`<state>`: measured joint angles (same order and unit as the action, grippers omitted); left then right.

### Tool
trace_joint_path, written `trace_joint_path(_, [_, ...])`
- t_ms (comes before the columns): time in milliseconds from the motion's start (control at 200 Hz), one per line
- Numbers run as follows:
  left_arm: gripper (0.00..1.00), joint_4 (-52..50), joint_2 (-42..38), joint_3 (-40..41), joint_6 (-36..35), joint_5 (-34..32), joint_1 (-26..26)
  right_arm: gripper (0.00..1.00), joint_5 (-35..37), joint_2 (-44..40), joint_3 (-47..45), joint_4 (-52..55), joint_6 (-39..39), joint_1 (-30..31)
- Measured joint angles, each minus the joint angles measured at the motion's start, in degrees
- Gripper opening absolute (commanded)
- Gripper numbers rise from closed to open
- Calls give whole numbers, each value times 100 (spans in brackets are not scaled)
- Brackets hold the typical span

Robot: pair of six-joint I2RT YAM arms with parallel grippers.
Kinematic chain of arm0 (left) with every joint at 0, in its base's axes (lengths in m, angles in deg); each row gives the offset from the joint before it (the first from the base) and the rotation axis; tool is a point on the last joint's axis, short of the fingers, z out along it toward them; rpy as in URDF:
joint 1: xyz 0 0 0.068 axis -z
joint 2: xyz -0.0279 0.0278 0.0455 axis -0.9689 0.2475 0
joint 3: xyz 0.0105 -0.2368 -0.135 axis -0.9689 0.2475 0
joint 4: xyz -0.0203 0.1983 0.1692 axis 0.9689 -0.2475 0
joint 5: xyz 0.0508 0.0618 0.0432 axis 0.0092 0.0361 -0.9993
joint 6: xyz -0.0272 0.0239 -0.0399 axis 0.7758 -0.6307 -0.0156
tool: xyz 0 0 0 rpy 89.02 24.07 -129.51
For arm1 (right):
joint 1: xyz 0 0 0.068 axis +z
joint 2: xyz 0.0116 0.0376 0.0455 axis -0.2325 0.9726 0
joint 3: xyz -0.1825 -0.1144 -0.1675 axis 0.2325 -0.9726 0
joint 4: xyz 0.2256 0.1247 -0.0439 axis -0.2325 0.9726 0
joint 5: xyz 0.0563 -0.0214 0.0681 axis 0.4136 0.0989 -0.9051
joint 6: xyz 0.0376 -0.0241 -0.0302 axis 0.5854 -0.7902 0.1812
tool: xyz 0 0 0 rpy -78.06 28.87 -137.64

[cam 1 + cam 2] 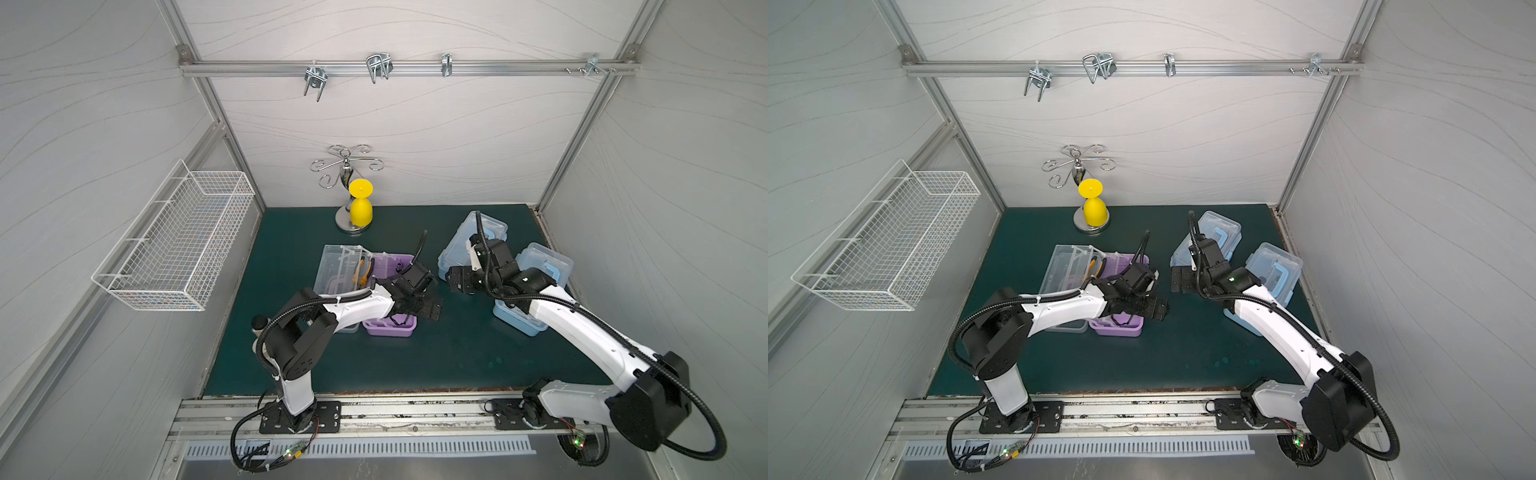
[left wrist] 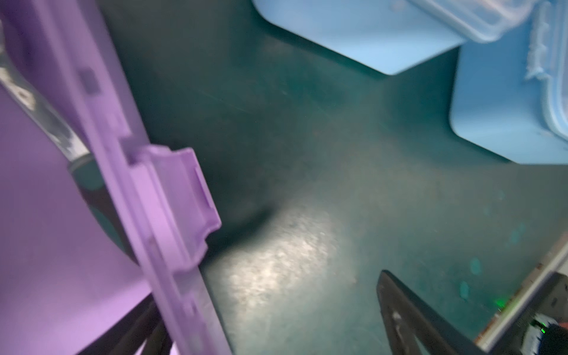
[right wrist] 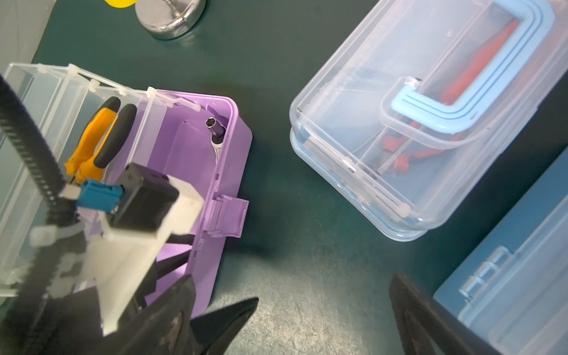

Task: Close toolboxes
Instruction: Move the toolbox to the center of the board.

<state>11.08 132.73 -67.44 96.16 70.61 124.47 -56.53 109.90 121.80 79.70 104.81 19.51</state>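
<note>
The purple toolbox stands open mid-mat, its clear lid folded out to the left and a clear tray holding yellow-handled pliers raised beside it. My left gripper is open at the box's right wall. That wall with its latch sits just inside one finger. My right gripper hangs open over bare mat between the purple box and two light blue toolboxes. Both blue boxes have their clear lids down.
A yellow cup sits upside down on a chrome stand at the back of the green mat. A white wire basket hangs on the left wall, and a rail with metal hooks runs across the back wall.
</note>
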Motion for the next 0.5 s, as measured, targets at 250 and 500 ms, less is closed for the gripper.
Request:
trace_joint_path(250, [98, -181, -129, -24, -52, -22, 120, 99, 13, -120, -66, 144, -4, -221])
trace_joint_path(500, [98, -540, -844, -118, -251, -409, 125, 98, 28, -166, -66, 153, -9, -267])
